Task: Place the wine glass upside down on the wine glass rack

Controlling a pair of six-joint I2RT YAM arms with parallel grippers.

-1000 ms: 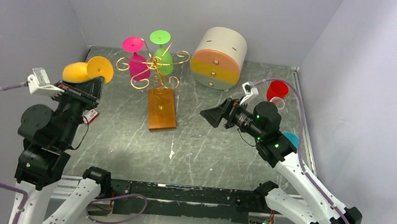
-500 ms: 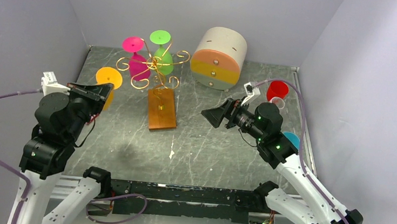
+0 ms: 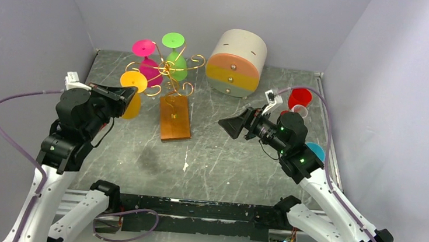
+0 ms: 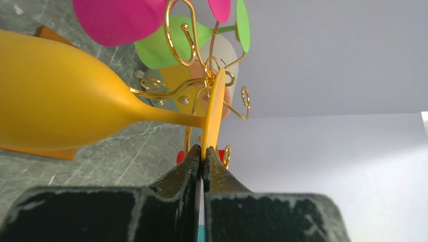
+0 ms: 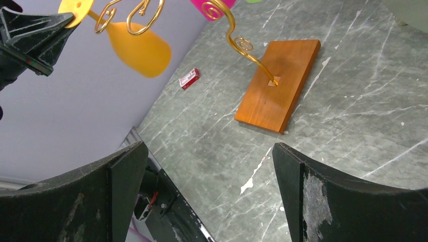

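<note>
Yellow wine glass (image 4: 60,101) in left gripper (image 4: 203,156); two glasses (image 3: 150,71) hang on rack (image 3: 174,120).

bright, even light (soft shadows)

A round cream drawer box (image 3: 239,62) with orange and yellow drawer fronts sits at the upper centre of the grey marbled tabletop (image 3: 221,156). A red cup (image 3: 300,97) stands near the right edge, with a teal object (image 3: 315,148) below it. In the upper left of the right wrist view lies a small red packet (image 5: 189,78).
</note>
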